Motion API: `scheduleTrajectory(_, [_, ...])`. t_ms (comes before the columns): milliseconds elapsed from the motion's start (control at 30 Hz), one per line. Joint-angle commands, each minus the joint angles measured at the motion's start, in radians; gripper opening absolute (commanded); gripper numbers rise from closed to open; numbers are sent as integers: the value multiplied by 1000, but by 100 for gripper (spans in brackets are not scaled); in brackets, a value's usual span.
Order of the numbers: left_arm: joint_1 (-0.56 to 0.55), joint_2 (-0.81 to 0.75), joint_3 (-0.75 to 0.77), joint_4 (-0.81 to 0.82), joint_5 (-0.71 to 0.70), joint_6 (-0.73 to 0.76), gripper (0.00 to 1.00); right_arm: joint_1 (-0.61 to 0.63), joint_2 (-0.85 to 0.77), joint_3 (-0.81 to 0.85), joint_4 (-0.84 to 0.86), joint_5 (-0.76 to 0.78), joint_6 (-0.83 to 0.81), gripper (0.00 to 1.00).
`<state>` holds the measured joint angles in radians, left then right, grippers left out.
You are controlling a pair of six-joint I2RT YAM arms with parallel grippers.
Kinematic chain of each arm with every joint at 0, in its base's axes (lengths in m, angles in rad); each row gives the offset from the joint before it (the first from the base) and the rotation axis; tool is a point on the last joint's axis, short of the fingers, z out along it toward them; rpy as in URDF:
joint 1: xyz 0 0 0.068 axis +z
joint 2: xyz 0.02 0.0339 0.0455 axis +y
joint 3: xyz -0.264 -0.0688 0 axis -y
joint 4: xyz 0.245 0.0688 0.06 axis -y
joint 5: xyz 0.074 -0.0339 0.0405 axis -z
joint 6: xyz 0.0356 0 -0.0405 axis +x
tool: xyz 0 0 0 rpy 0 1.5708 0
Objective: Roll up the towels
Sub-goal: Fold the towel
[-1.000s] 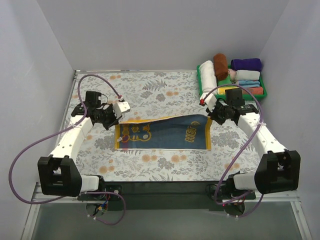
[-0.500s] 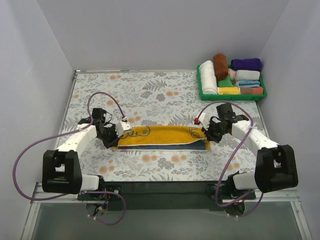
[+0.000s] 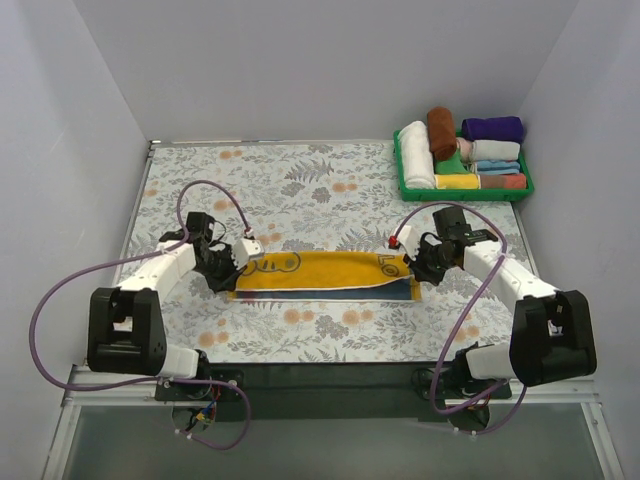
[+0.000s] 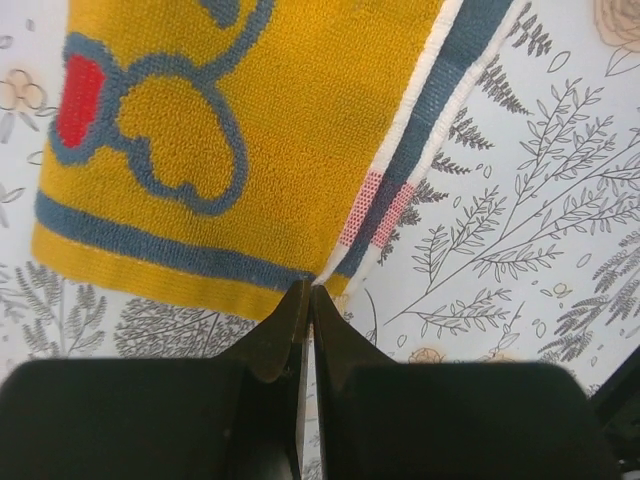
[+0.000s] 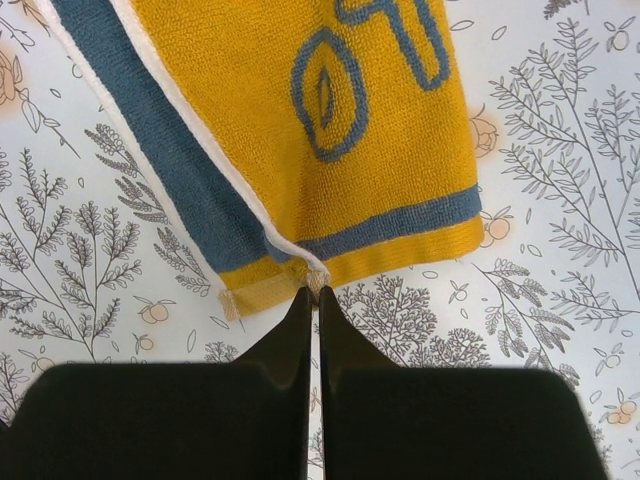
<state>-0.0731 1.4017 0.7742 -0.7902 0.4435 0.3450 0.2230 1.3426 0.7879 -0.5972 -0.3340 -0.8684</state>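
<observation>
Left tool (image 3: 241, 256) and right tool (image 3: 404, 256) are both closed, each pinching one short end of the yellow towel (image 3: 325, 270). We see the towel lying flat mid-bench (image 3: 330, 190), folded lengthwise, with its blue-grey underlayer showing along the near edge. In the wrist views, the fingertips of each tool (image 4: 305, 295) (image 5: 312, 290) meet at the white-trimmed hem. We find the rust-brown towel (image 3: 441, 130) rolled in the green tray (image 3: 480, 194) at far right, among other rolled cloths.
</observation>
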Motion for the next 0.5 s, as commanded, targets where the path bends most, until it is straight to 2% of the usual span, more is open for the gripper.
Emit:
scheduleTrajectory(0, [10,-33,115,-36,9,-5,0,1,-52,48,-18,23,-17,1])
scheduleTrajectory(200, [25,-52,221,-124,27,15,0,-1,-128,40,-44,43,-55,1])
scheduleTrajectory(467, [25,-63,123,-123,20,68,0,1,-94,-18,-49,4,-66,1])
